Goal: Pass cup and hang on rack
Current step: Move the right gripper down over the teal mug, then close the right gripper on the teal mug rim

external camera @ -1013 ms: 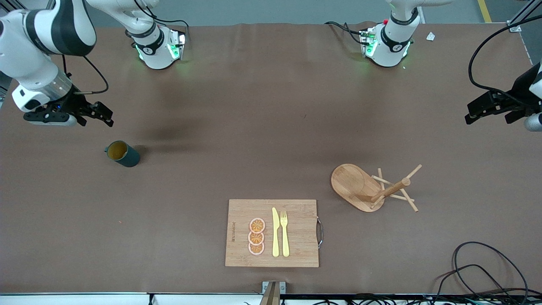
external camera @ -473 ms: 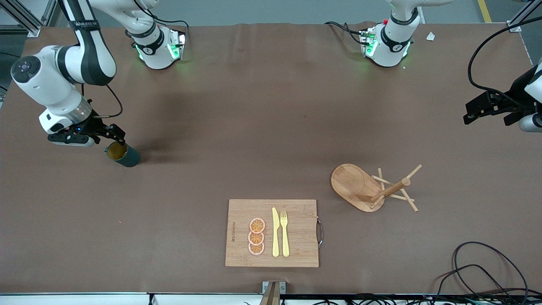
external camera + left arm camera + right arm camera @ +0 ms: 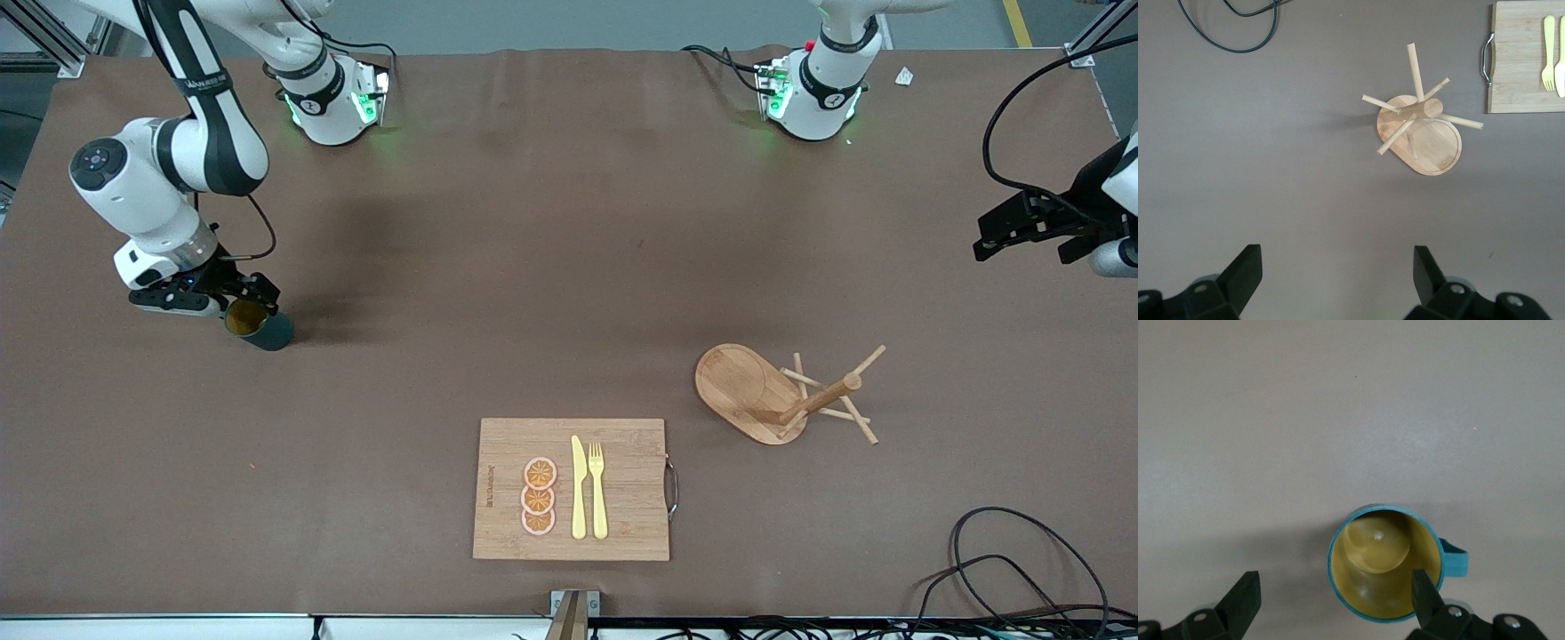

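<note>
The dark teal cup (image 3: 269, 332) stands upright on the table toward the right arm's end, its yellow-orange inside showing. In the right wrist view the cup (image 3: 1383, 572) sits off-centre between the fingers, handle (image 3: 1457, 561) pointing outward. My right gripper (image 3: 242, 300) is open and low over the cup's mouth, with one fingertip (image 3: 1426, 592) over the rim by the handle and the other (image 3: 1245, 597) over bare table. The wooden rack (image 3: 756, 391) stands toward the left arm's end; it also shows in the left wrist view (image 3: 1431, 137). My left gripper (image 3: 1013, 238) is open, empty and waits high over that end.
A rectangular wooden cutting board (image 3: 622, 524) with orange slices, a yellow knife and a fork lies near the front edge. Black cables (image 3: 1005, 569) lie at the front corner on the left arm's end. The robot bases (image 3: 333, 102) stand along the back edge.
My right arm has swung in and come down, bringing its open gripper from beside the cup to just over its mouth. The cup, the rack and the left arm have not moved.
</note>
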Action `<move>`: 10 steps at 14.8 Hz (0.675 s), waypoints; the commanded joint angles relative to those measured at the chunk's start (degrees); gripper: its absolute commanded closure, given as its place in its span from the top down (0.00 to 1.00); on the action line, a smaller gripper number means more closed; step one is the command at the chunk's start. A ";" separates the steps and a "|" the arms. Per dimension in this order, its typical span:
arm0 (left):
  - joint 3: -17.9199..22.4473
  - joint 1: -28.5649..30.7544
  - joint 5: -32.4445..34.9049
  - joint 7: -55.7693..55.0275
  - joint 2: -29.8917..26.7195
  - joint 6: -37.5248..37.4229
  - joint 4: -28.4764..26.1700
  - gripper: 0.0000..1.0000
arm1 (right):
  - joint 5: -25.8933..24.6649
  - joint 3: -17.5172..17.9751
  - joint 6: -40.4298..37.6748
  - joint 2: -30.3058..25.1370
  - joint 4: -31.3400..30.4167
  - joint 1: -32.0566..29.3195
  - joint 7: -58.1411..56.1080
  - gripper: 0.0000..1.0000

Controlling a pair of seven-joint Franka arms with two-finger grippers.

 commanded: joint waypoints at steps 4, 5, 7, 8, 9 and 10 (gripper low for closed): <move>0.08 0.01 0.54 0.34 -0.34 0.23 0.21 1.00 | 1.20 0.28 0.96 -0.27 -1.57 2.60 3.51 1.00; 0.08 -0.08 0.54 0.34 -0.34 0.23 0.21 1.00 | 1.20 0.28 1.14 0.25 -1.48 2.61 3.78 1.00; 0.08 -0.08 0.45 0.34 -0.34 0.23 0.21 1.00 | 1.20 0.20 3.32 1.65 -1.48 2.61 3.79 1.00; 0.08 -0.08 0.45 0.34 -0.34 0.23 0.21 1.00 | 1.20 0.20 4.29 2.71 -1.57 2.61 3.79 1.00; 0.08 0.01 0.45 0.34 -0.34 0.23 0.21 1.00 | 1.20 0.20 4.30 3.24 -1.57 2.61 3.79 1.00; 0.08 0.01 0.45 0.43 -0.34 0.23 0.21 1.00 | 1.11 0.20 4.30 3.42 -1.57 2.61 3.79 1.00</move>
